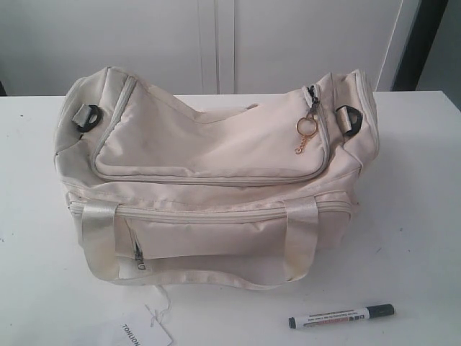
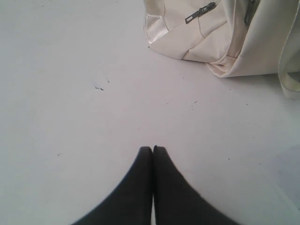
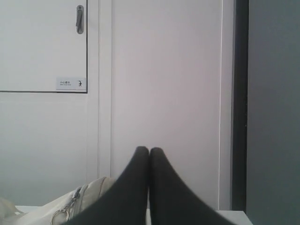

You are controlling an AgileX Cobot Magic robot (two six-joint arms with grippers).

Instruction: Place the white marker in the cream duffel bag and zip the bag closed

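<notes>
Lying free on the surface point(image 1: 418, 216) before the cream duffel bag point(image 1: 216, 144), the white marker point(image 1: 341, 316) awaits pickup; left pincer point(image 2: 153, 149) and right pincer point(image 3: 149, 150) hang clenched, empty; the bag's zip seems closed.

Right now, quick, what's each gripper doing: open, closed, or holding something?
Left gripper: closed, holding nothing.
Right gripper: closed, holding nothing.

cream duffel bag point(image 1: 216, 173): one seen
white marker point(image 1: 342, 316): one seen
paper tag point(image 1: 148, 331): one seen
black D-rings point(image 1: 88, 117): two seen
</notes>
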